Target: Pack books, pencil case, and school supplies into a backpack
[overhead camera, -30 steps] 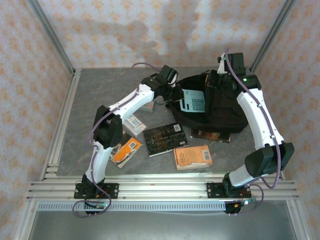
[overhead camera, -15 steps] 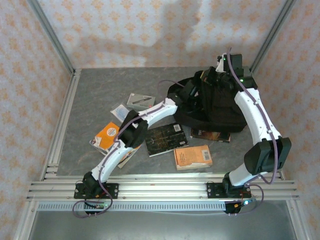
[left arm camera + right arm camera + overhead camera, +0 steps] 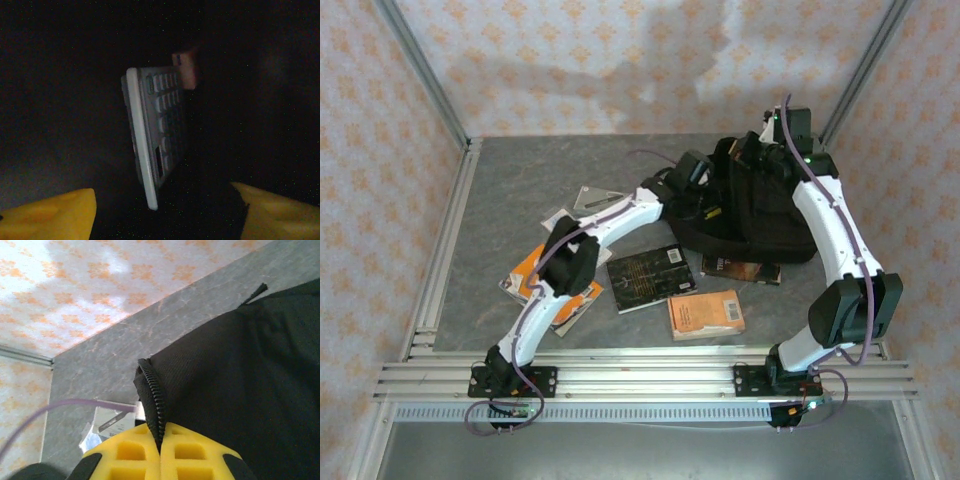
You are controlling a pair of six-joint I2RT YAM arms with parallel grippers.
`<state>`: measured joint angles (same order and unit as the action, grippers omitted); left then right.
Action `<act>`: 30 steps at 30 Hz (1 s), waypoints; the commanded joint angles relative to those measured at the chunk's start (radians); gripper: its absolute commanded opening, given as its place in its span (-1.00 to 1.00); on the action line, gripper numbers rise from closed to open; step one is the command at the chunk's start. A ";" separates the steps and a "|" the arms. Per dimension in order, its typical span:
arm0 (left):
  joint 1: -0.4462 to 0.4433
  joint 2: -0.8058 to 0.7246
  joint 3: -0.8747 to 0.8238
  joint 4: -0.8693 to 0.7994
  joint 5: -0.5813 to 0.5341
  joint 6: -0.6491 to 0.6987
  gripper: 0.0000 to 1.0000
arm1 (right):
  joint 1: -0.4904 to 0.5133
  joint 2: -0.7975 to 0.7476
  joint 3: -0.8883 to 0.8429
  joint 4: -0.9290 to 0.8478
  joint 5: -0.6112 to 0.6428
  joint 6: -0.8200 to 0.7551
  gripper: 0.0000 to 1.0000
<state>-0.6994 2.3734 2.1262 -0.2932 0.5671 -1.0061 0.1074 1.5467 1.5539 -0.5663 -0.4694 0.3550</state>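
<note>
The left gripper (image 3: pixel 165 220) stands wide open, its yellow fingertips (image 3: pixel 50 215) far apart at the bottom corners of the wrist view with nothing between them. Ahead of it, inside the dark hollow of the large black soft fabric backpack (image 3: pixel 760 215), sits a flat calculator with pale keys (image 3: pixel 155 135) (its colour is lost in the gloom). It is clear of both fingers. It is seen nearly edge-on, with its long axis running up and down the wrist view, slightly tilted, and its keys facing right.

The right gripper (image 3: pixel 161 440) is clamped tight on the backpack's zip edge (image 3: pixel 152 395), and the toothed strip runs straight into the seam between the two pads.

The left arm stretches from its base up and to the right across the grey stone-patterned table (image 3: pixel 510 220). Its elbow is over the orange-and-white picture-cover book (image 3: pixel 535 275) and its wrist is dipped into the bag's mouth. The right arm folds back on itself (elbow low at the right), with its wrist at the bag's far top.

The backpack lies at the far right of the table. Just in front of it lie the black-cover paperback (image 3: pixel 650 277), the dark brown book (image 3: pixel 740 268) and the small plain orange book (image 3: pixel 705 313). The grey rectangular box (image 3: pixel 600 200) lies to the left, beside the left forearm.
</note>
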 commanded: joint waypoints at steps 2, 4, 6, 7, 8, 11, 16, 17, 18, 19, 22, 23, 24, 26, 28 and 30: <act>0.043 -0.181 -0.116 -0.085 -0.039 0.136 0.38 | -0.010 -0.033 -0.037 -0.038 0.113 -0.030 -1.00; 0.063 -0.242 -0.186 -0.130 -0.061 0.183 0.37 | -0.011 -0.039 -0.050 -0.039 0.140 -0.033 -1.00; 0.082 -0.301 -0.245 -0.178 -0.102 0.225 0.36 | -0.012 -0.043 -0.058 -0.039 0.159 -0.036 -1.00; 0.091 -0.329 -0.275 -0.186 -0.119 0.241 0.36 | -0.012 -0.042 -0.060 -0.041 0.166 -0.036 -1.00; 0.103 -0.359 -0.305 -0.207 -0.143 0.253 0.35 | -0.012 -0.041 -0.064 -0.041 0.172 -0.036 -1.00; 0.150 -0.441 -0.394 -0.241 -0.208 0.241 0.35 | -0.012 -0.038 -0.073 -0.046 0.187 -0.029 -1.00; 0.248 -0.555 -0.544 -0.269 -0.384 0.099 0.45 | -0.011 -0.030 -0.077 -0.058 0.215 0.004 -1.00; 0.258 -0.563 -0.546 -0.309 -0.444 0.069 0.57 | -0.011 -0.029 -0.078 -0.060 0.218 0.013 -1.00; 0.265 -0.565 -0.538 -0.351 -0.496 0.043 0.70 | -0.010 -0.027 -0.080 -0.061 0.219 0.017 -1.00; 0.271 -0.562 -0.528 -0.383 -0.536 0.020 0.84 | -0.010 -0.028 -0.083 -0.061 0.222 0.019 -1.00; 0.294 -0.538 -0.503 -0.432 -0.599 -0.049 1.00 | -0.003 -0.027 -0.096 -0.060 0.225 0.021 -1.00; 0.306 -0.521 -0.493 -0.441 -0.598 -0.071 1.00 | 0.001 -0.027 -0.100 -0.061 0.225 0.022 -1.00; 0.317 -0.505 -0.481 -0.458 -0.593 -0.099 1.00 | 0.004 -0.027 -0.102 -0.061 0.225 0.023 -1.00; 0.343 -0.444 -0.444 -0.501 -0.576 -0.163 1.00 | 0.008 -0.028 -0.107 -0.061 0.234 0.026 -1.00; 0.363 -0.382 -0.402 -0.537 -0.546 -0.208 1.00 | 0.014 -0.028 -0.111 -0.059 0.240 0.032 -1.00; 0.372 -0.330 -0.359 -0.570 -0.545 -0.252 1.00 | 0.021 -0.028 -0.115 -0.055 0.245 0.035 -1.00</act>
<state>-0.3508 1.9594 1.7142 -0.7452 0.0605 -1.1366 0.1162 1.5414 1.4536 -0.5983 -0.2642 0.3737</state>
